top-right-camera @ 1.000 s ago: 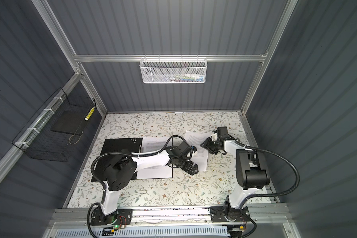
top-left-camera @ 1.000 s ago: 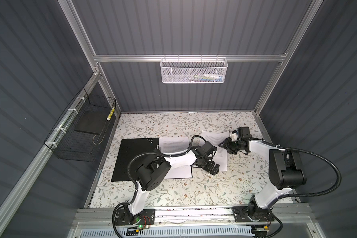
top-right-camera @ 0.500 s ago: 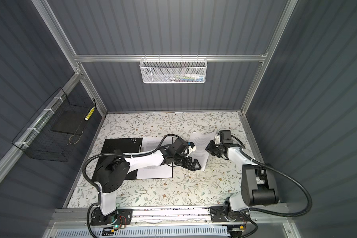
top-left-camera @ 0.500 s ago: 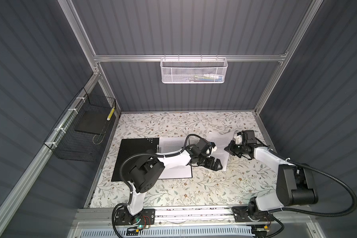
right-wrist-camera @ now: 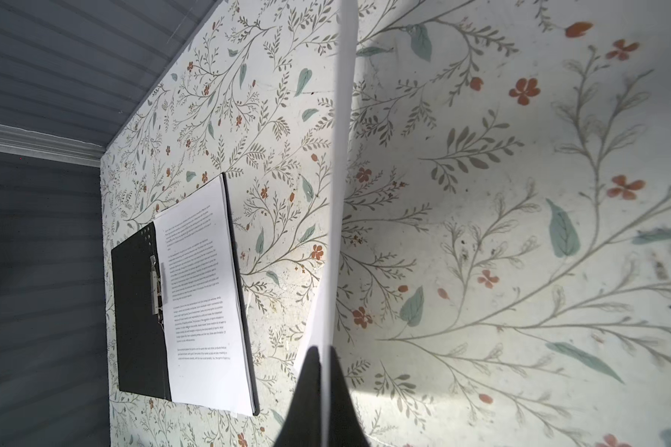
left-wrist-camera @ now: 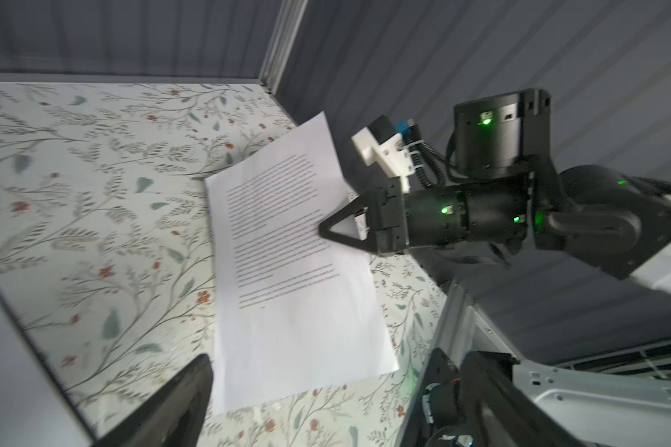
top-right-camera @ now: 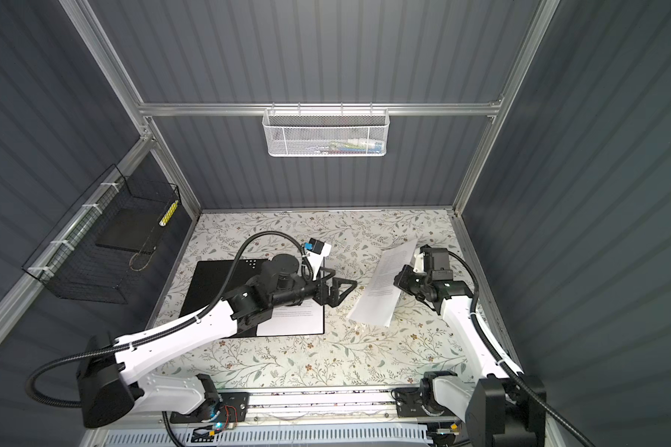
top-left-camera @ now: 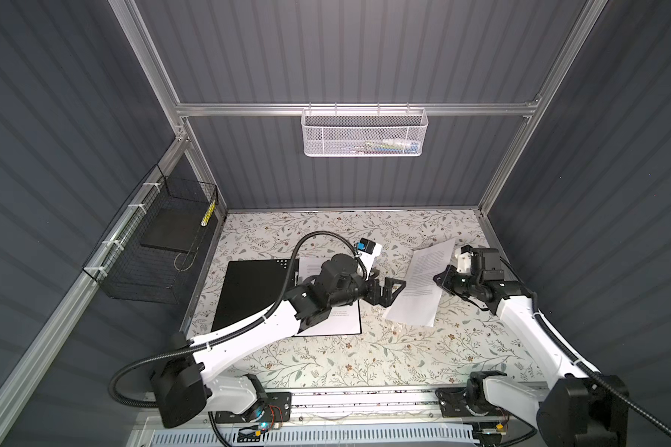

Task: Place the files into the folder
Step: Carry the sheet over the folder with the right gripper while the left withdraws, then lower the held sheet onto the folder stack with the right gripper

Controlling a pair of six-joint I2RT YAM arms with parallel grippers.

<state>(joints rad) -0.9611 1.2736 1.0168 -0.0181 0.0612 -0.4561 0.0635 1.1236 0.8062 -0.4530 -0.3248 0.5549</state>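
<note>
The folder (top-left-camera: 248, 294) (top-right-camera: 214, 286) (right-wrist-camera: 136, 309) lies open on the table's left half, black inside up. One printed sheet (top-left-camera: 345, 323) (top-right-camera: 299, 321) (right-wrist-camera: 202, 290) rests on its right half. A second sheet of the files (top-left-camera: 423, 286) (top-right-camera: 384, 286) (left-wrist-camera: 287, 251) is tilted, its right edge raised and its lower corner near the table. My right gripper (top-left-camera: 438, 278) (top-right-camera: 398, 279) (left-wrist-camera: 322, 231) (right-wrist-camera: 325, 352) is shut on that right edge; its wrist view sees the sheet (right-wrist-camera: 339, 154) edge-on. My left gripper (top-left-camera: 394, 292) (top-right-camera: 343, 292) (left-wrist-camera: 318, 391) stands open just left of this sheet, holding nothing.
The table (top-left-camera: 345, 367) has a floral covering. A black wire basket (top-left-camera: 152, 240) with a dark slab hangs on the left wall. A white mesh basket (top-left-camera: 363, 131) hangs on the back wall. Aluminium posts and dark walls close in the table on three sides.
My right gripper has closed on the loose sheet's right edge and raised it, so the sheet now tilts. The right arm's elbow swung outward. My left gripper stayed open and rose well up off the table.
</note>
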